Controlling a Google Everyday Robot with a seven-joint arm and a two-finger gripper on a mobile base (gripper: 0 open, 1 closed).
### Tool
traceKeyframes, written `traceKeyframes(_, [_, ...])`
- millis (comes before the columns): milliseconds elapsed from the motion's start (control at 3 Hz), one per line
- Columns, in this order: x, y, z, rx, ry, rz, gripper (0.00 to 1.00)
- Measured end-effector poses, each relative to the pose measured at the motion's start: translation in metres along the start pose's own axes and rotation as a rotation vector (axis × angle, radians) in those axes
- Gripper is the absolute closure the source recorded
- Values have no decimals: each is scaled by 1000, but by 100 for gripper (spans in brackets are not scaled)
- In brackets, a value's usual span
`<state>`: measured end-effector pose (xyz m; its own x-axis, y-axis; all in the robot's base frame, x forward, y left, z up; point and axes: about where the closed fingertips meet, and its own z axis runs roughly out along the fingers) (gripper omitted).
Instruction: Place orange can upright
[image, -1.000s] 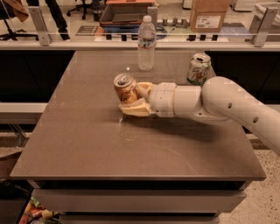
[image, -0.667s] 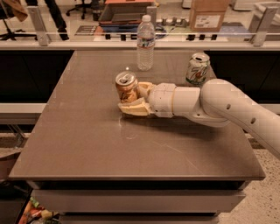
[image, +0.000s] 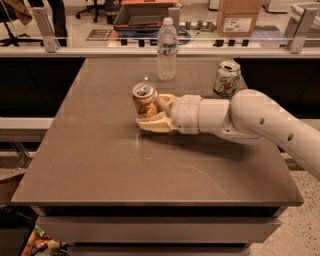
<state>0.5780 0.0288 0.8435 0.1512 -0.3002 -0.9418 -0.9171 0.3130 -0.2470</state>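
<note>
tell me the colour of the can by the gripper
The can is orange-gold with a silver top, camera view; the gripper is letting go of it on the table.

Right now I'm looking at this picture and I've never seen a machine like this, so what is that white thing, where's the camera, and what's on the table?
The white thing is a robot arm reaching in from the right side of the picture. At its tip is a two-fingered claw, near the middle of the table. There is only one picture. It looks down on the table from its near edge, and where the camera is mounted is not known. The claw is opening around an orange can, which stands about upright. The near finger hides the can's base, so I cannot tell whether it rests on the table. Farther back stands a clear water bottle, and to the right of that a white-and-green can.
</note>
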Motion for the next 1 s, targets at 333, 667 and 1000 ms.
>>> traceKeyframes(333, [-1, 1, 2, -4, -1, -1, 59])
traceKeyframes(667, [-2, 3, 4, -8, -2, -2, 36])
traceKeyframes(1000, [-3, 4, 5, -11, -3, -3, 12])
